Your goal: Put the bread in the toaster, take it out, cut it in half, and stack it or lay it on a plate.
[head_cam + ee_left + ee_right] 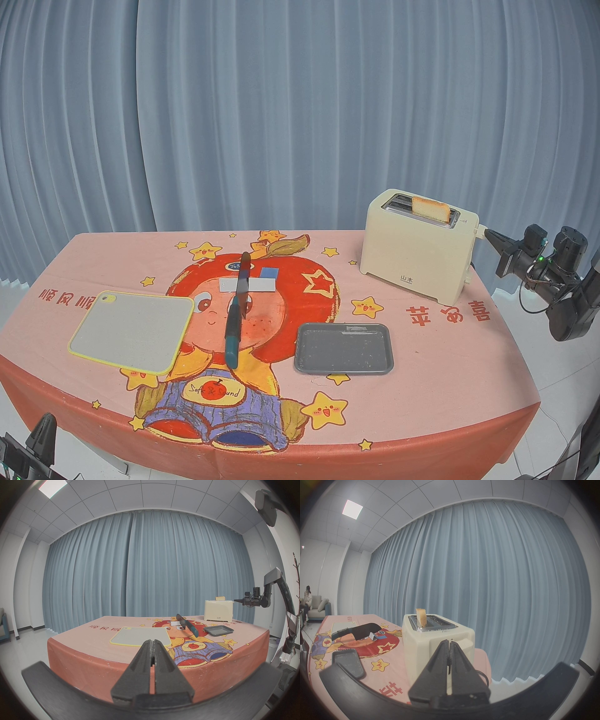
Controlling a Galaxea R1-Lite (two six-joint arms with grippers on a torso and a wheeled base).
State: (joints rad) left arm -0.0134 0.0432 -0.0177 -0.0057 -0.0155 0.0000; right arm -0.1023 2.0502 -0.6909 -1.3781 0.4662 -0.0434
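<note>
Pink table (437,375), rear right: bread (430,209) stands in toaster (415,247) slot, long axis along slot. Right gripper (489,234) w/ jaws clenched on nothing, just beside toaster's right end, bread up & left of it; left gripper (152,642) clenched empty too, well apart, front left

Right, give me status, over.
Left gripper shut, low off the table. Right gripper shut, beside toaster. Bread sticking out its top. Path above bread open.

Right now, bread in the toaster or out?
In. The bread stands in a slot of the toaster, its top sticking up above the rim.
</note>
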